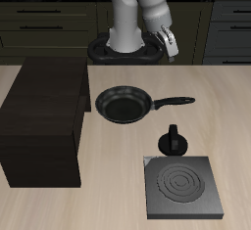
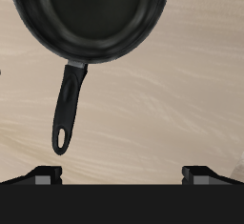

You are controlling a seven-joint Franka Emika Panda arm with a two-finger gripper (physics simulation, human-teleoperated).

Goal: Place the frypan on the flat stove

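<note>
The frypan (image 1: 124, 105) is a round, shallow black pan lying on the table, with its long straight handle (image 1: 175, 102) pointing sideways. The flat stove (image 1: 182, 186) is a dark grey slab with pale ring marks, near the table's front edge and apart from the pan. My gripper (image 1: 166, 41) hangs high over the back of the table, behind the handle and well above it. In the wrist view the frypan (image 2: 95, 16) and its handle (image 2: 68, 102) lie below my gripper (image 2: 122, 176). The fingertips (image 2: 44, 175) are spread wide and hold nothing.
A small black disc with a raised grip lies between the pan's handle and the stove. A large dark brown cabinet box (image 1: 45, 122) sits on the table on the pan's other side. Dark kitchen cabinets line the background.
</note>
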